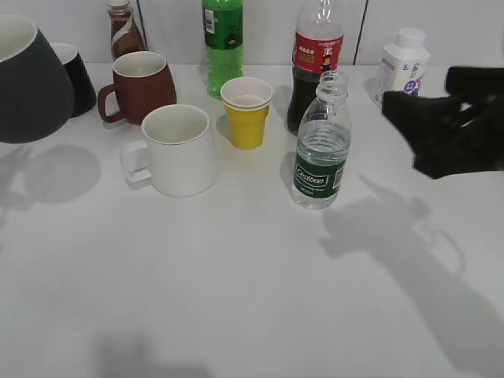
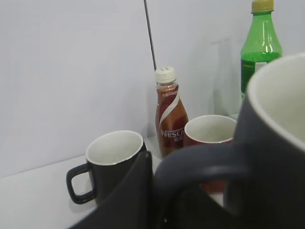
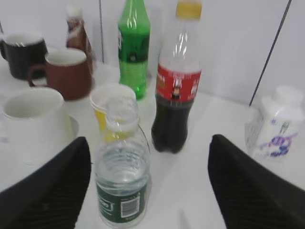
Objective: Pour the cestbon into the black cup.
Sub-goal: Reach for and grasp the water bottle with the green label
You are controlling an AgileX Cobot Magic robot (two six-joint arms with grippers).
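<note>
The cestbon, a small uncapped clear bottle with a dark green label, stands mid-table, part full. In the right wrist view the cestbon stands between my wide-open right gripper's fingers, nearer the left finger and untouched. In the exterior view the right gripper hovers to the bottle's right. The black cup hangs above the table at the far left, casting a shadow below it. In the left wrist view my left gripper is shut on the handle of the black cup.
A white mug and a yellow paper cup stand left of the bottle. Behind are a maroon mug, a glossy black mug, a brown coffee bottle, a green soda bottle, a cola bottle and a white bottle.
</note>
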